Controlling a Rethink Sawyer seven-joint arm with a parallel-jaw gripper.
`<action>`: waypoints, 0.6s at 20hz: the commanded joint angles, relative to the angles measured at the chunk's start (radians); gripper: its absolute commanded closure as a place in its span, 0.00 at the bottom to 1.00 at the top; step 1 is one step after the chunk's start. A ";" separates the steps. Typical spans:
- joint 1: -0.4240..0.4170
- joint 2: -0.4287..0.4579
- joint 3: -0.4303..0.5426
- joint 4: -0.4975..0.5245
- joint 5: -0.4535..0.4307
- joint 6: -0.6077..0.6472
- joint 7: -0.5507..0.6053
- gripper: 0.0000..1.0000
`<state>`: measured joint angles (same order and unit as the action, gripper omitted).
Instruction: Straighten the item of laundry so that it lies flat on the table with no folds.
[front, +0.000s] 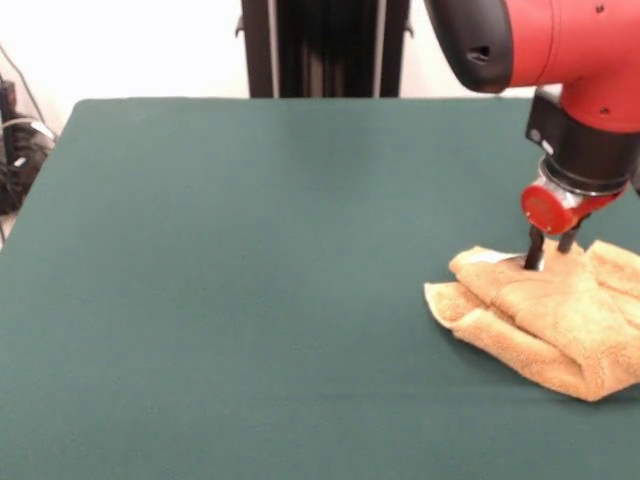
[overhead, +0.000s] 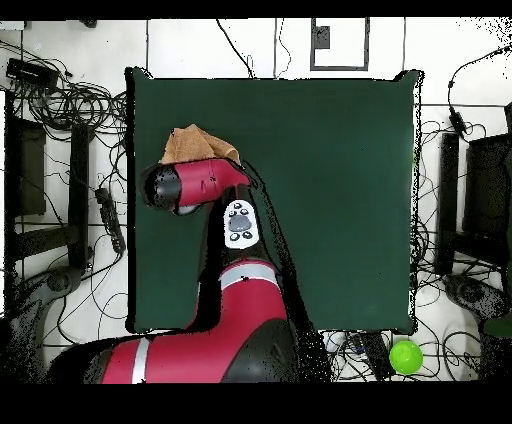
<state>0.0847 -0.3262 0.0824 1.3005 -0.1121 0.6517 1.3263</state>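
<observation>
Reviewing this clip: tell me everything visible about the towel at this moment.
The towel is golden-orange terry, soft and thick-looking. It lies bunched in overlapping folds, not flat, with rounded rolled edges toward the camera and a pale patch at its far edge. It sits near one side edge of the green table, partly cut off by the front view's right edge. The gripper presses down into its top; the overhead view shows the arm covering part of it.

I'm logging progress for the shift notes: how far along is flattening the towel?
Nothing looks done yet: the towel is bunched in thick folds near one edge of the table. In hand: the gripper is down on the towel's top, fingers at the cloth; a firm grasp isn't clear. Left: spreading every fold flat.
</observation>
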 joint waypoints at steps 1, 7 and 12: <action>0.047 0.069 0.008 0.161 0.033 -0.105 0.331 0.00; 0.088 0.080 -0.029 0.200 0.052 -0.200 0.399 0.00; 0.127 0.105 -0.063 0.217 0.069 -0.255 0.448 0.00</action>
<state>0.1756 -0.3298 -0.0206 1.3672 -0.0895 0.4516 1.4505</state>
